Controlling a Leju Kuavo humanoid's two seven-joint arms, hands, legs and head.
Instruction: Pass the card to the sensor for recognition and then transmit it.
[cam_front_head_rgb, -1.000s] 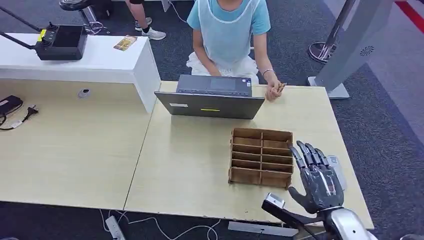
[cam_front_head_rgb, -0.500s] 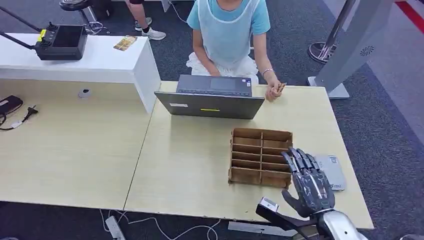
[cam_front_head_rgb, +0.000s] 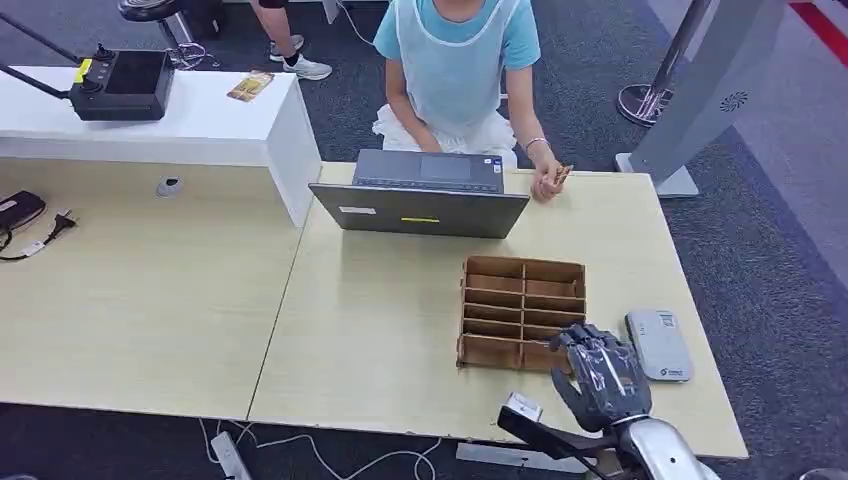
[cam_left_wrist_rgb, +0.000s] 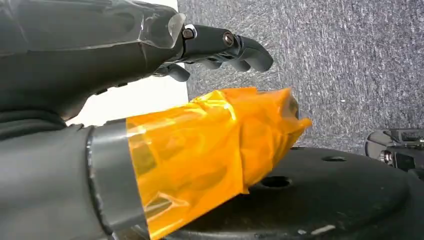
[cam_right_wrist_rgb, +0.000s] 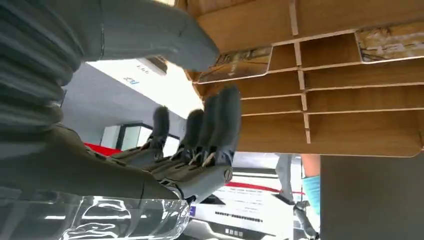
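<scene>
Brown-printed card (cam_right_wrist_rgb: 236, 63) leaning in wooden organiser (cam_right_wrist_rgb: 350, 75) slot.

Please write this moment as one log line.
right hand: open, at card rack near corner | card: in slot | reader: beside rack

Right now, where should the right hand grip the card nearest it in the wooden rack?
Probably the card's exposed top edge, pinched from above at the rack's near right corner, where the right hand hovers: the card leans inside a narrow slot, walls covering its sides.
</scene>
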